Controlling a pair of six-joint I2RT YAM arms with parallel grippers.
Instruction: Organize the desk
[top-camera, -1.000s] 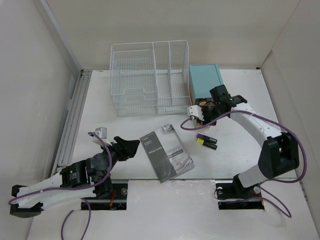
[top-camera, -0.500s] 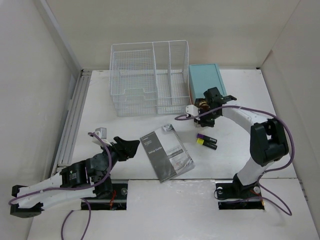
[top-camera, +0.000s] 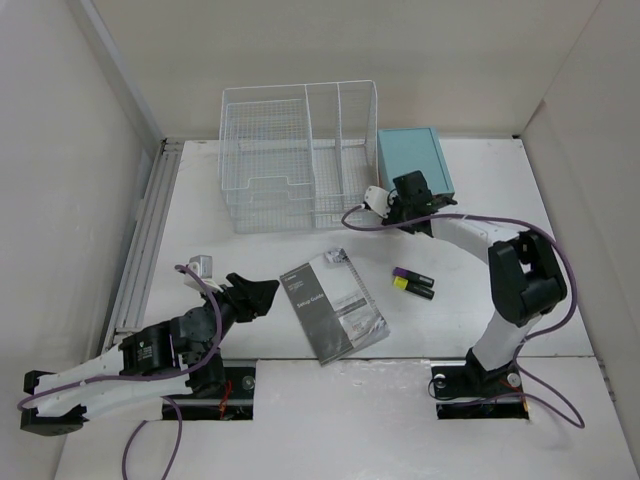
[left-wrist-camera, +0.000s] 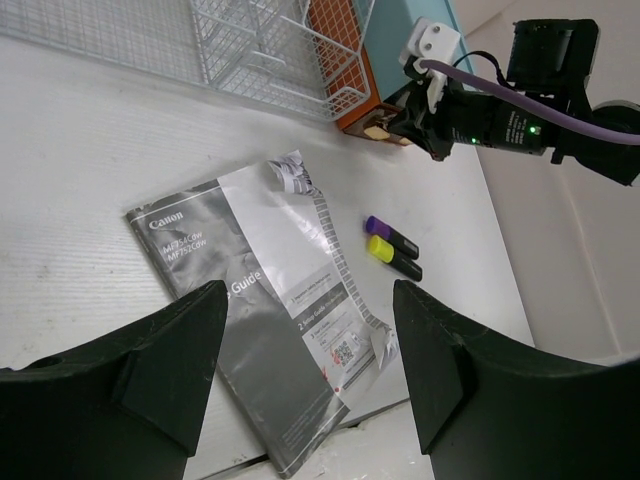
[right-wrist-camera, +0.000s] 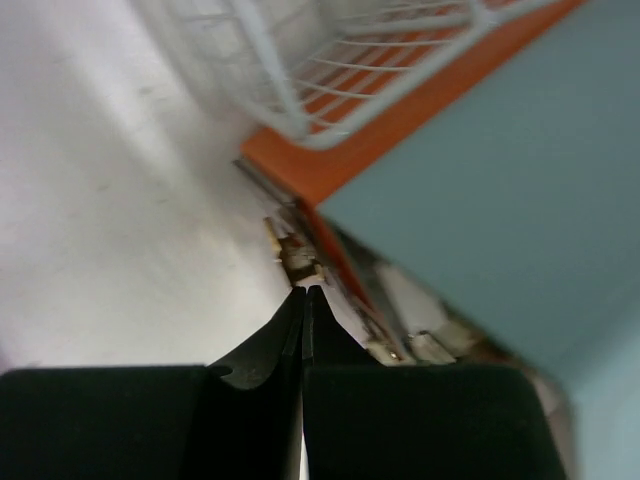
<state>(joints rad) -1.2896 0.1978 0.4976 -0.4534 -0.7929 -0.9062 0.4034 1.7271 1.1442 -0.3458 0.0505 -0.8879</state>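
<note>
**Tidying looks barely started: loose items out, both grippers empty.**

The white desk (top-camera: 455, 325) spreads beneath both grippers. The right gripper (right-wrist-camera: 303, 293) has its fingers pressed together on nothing. Its tip is low at the foot of the teal box (right-wrist-camera: 480, 150), right at the box's open front, with the wire rack (top-camera: 295, 165) just beside it. Something small and tan sits by the tip, too blurred to identify. The left gripper (top-camera: 262, 292) holds its fingers apart and empty, and the booklet (left-wrist-camera: 250, 300) lies flat just ahead of it. The two highlighters (left-wrist-camera: 392, 248) lie beyond the booklet, between the two grippers. The rack looks empty, so booklet and highlighters likely remain to be stowed.
</note>
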